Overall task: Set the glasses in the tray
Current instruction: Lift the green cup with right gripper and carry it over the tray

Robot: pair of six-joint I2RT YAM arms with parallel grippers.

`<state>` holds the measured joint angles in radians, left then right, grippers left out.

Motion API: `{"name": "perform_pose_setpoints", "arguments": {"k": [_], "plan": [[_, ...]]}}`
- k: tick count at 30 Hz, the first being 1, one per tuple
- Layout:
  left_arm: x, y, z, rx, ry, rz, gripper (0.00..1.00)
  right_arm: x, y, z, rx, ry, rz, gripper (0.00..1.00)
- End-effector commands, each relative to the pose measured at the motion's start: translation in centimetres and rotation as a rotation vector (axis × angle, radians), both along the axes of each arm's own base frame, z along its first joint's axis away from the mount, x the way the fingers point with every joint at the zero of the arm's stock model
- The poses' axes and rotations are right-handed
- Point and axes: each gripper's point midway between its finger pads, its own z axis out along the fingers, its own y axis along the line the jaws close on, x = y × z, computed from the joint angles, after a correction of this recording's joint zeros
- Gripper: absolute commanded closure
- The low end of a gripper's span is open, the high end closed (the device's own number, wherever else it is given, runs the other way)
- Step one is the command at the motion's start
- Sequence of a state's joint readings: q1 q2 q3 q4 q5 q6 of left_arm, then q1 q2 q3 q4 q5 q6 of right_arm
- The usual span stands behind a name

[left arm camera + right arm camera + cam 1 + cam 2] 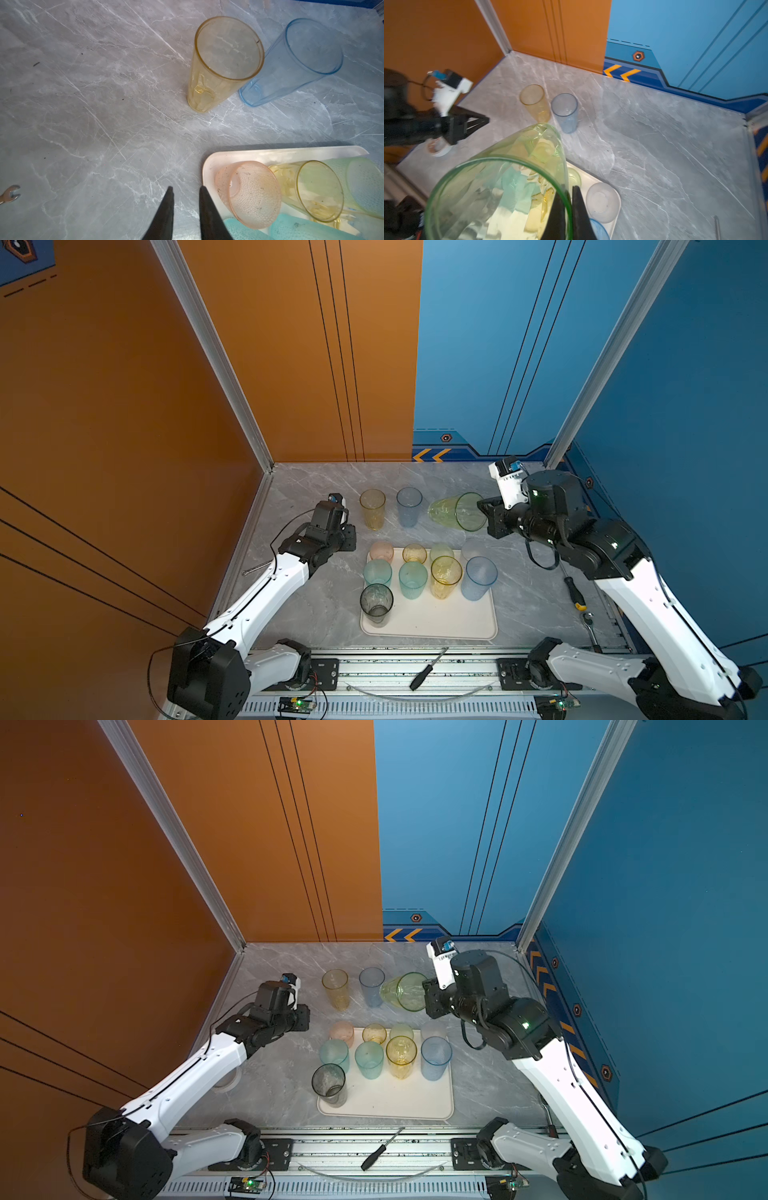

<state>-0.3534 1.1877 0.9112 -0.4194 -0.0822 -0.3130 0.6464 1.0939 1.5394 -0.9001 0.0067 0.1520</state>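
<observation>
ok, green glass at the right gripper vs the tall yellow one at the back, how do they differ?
The green glass is tipped sideways; the yellow glass stands upright. The green glass has its rim pinched by the fingers of the right gripper; the yellow glass sits untouched on the table. Both are tall tumblers, outside the tray.

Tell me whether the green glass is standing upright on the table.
No: the right gripper holds the green glass tipped sideways by its rim.

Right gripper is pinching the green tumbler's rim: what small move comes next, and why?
Probably swing the right gripper over the cream-white rectangular tray, bringing the translucent green tumbler upright: it hangs tilted, pinched at its rim, not yet set down; bare floor shows at the tray's near side.
</observation>
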Motion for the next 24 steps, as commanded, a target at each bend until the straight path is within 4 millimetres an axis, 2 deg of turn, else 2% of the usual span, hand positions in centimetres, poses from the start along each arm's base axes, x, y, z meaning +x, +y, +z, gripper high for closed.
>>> {"name": "perform_pose_setpoints", "arguments": {"k": [1, 7, 11, 12, 21, 24], "plan": [[0.6, 0.5, 1.4, 0.027, -0.02, 0.006, 0.76, -4.0, 2.1, -1.8, -0.028, 0.079, 0.186, 1.0], [1.2, 0.4, 2.4, 0.032, -0.03, 0.0, 0.76, -8.4, 3.6, -5.8, -0.143, 0.188, 0.325, 1.0], [1.5, 0.2, 2.2, 0.04, -0.018, -0.007, 0.76, -10.2, 5.2, -8.5, -0.23, 0.244, 0.388, 1.0], [1.9, 0.0, 3.4, 0.031, -0.042, -0.009, 0.76, -10.5, 5.6, -9.1, -0.251, 0.252, 0.393, 1.0], [2.4, -0.5, 3.4, 0.028, -0.038, -0.018, 0.76, -10.7, 9.6, -13.4, -0.344, 0.309, 0.422, 1.0], [2.3, -0.4, 3.4, 0.028, -0.038, -0.018, 0.76, -10.4, 10.2, -15.1, -0.397, 0.332, 0.416, 1.0]]}}
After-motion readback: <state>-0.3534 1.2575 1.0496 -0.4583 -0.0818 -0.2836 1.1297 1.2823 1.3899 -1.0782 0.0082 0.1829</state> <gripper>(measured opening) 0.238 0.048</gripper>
